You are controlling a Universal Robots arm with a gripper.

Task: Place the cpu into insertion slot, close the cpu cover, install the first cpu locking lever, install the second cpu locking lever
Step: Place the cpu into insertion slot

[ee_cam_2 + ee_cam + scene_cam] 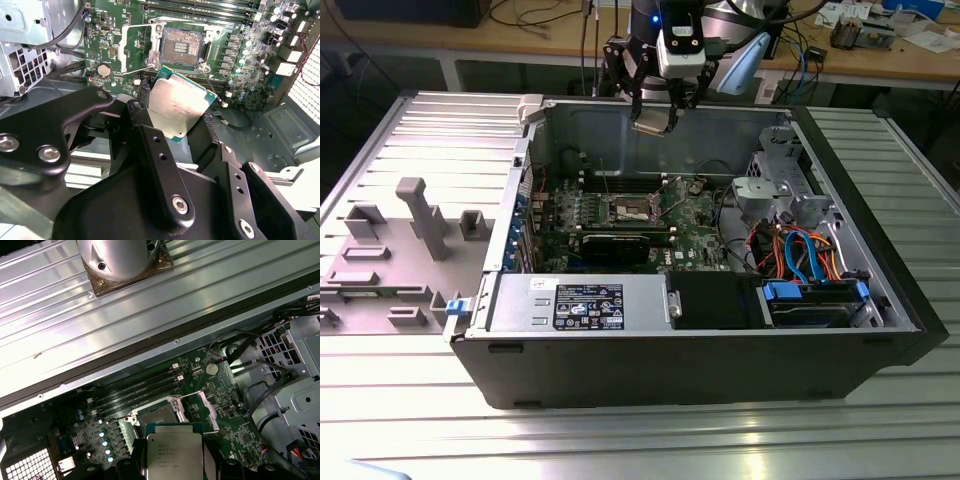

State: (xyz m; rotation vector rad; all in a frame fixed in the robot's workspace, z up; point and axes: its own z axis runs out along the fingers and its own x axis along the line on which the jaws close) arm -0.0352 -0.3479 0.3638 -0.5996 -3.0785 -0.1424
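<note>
My gripper (653, 112) hangs above the open computer case, near its far wall, shut on the cpu (652, 122). The cpu is a flat square chip with a silvery top, held by its edges between the black fingers (150, 145) in both wrist views (173, 455). Below it, on the green board, the insertion slot (181, 47) lies bare with a dark centre (632, 208) (157, 417). The cpu cover (135, 47), a thin metal frame, stands swung open beside the slot (202, 407). The chip is well above the socket and apart from it.
A long black graphics card (615, 243) lies just in front of the socket. Memory slots (140, 387) run along its far side. A power supply (585, 303), a drive cage (780, 185) and coloured cables (805, 255) crowd the case. Grey fixtures (420, 215) stand outside on the exterior view's left.
</note>
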